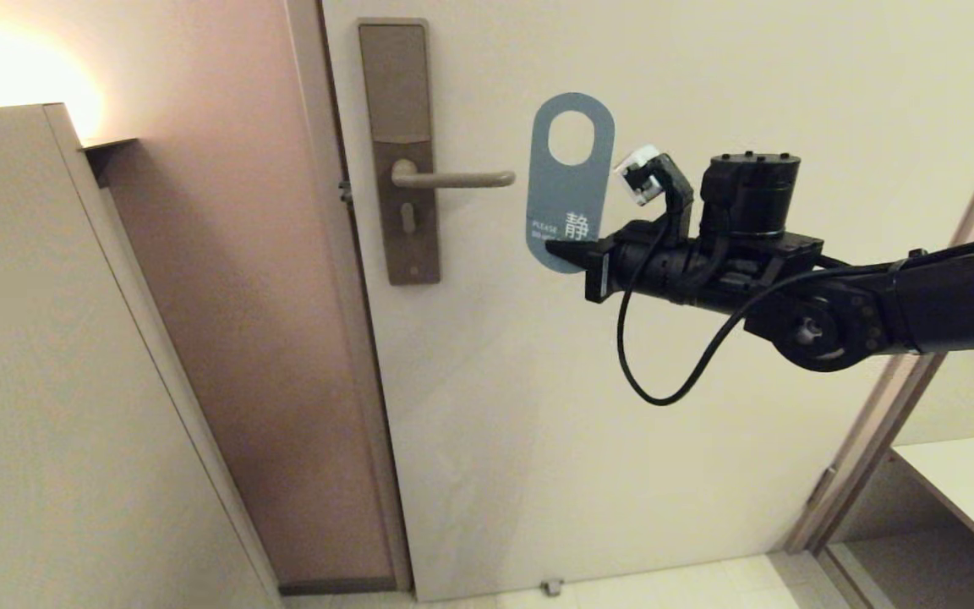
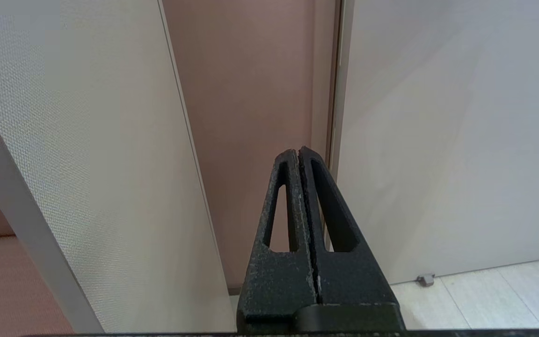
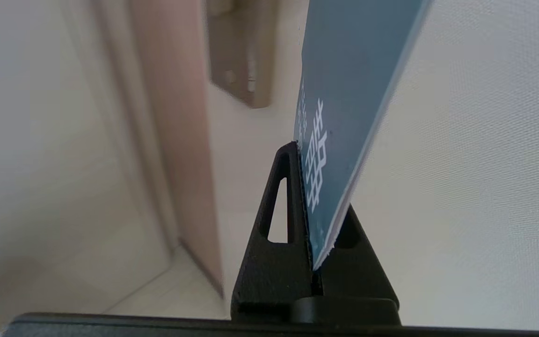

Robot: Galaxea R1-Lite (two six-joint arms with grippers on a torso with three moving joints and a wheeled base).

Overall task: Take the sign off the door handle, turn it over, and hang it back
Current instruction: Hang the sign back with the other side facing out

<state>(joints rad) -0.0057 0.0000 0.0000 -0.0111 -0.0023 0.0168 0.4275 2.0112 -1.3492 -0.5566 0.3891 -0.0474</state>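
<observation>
Against the door (image 1: 664, 381) we see our right gripper (image 1: 567, 251) clamped on the lower end of the sign (image 1: 570, 182), teal face outward, held upright just beside the free tip of the door handle (image 1: 453, 178), while our left gripper (image 2: 299, 157) sits parked, closed and empty.

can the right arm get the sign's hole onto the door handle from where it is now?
Probably yes. The right gripper is shut on the bottom of the sign, which stands upright just past the free end of the door handle, its hole about level with the lever. Nothing shows between them.
</observation>
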